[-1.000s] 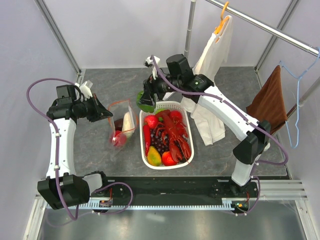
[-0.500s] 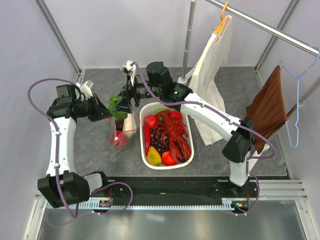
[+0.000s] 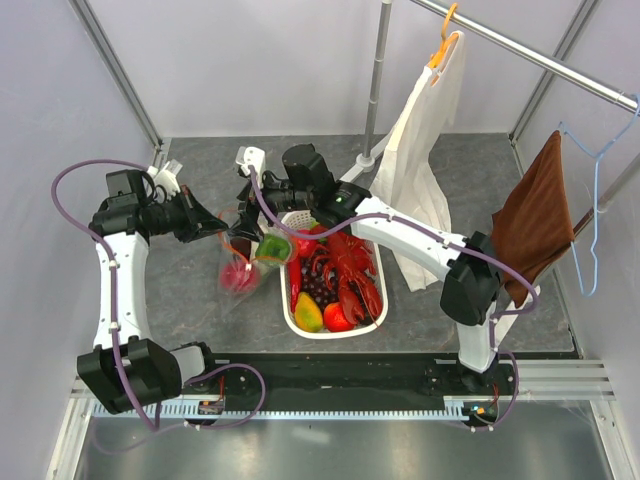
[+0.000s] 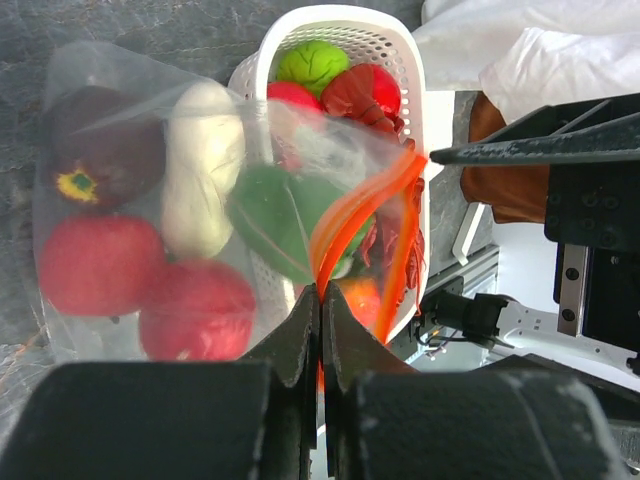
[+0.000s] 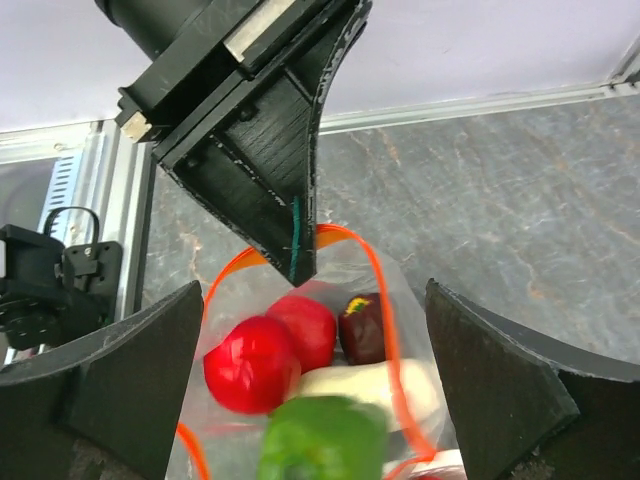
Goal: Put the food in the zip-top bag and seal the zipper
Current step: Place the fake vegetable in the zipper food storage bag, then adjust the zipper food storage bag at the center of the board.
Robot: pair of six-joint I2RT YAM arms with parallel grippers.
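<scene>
The left gripper (image 4: 320, 300) is clamped tight on the orange-red zipper (image 4: 370, 215) of a clear plastic bag (image 4: 130, 100), pinching one side of the mouth so that the strip bows open into a loop. The bag hangs from that grip, with its lower part on the grey table (image 3: 200, 170). Inside it lie two red fruits (image 4: 95, 265), a dark purple bulb (image 4: 105, 150) and a white radish (image 4: 205, 170), pressed close together.

The right gripper (image 5: 312, 310) hovers directly over the bag's mouth with its jaws spread wide and nothing between its fingers. A green pepper (image 5: 320, 440) sits just below it, inside the zipper loop and on top of the other pieces, clear of both fingers.

Just beside the bag, on the robot's right, stands a white slotted basket (image 3: 290, 320). It holds a red lobster (image 3: 350, 270), dark grapes (image 3: 318, 290), a yellow piece (image 3: 308, 315) at its near end and more red fruit.

Farther back and to the right, a white cloth (image 3: 425, 110) hangs from a metal rail (image 3: 520, 50), and a brown towel (image 3: 540, 200) hangs near the right wall.
</scene>
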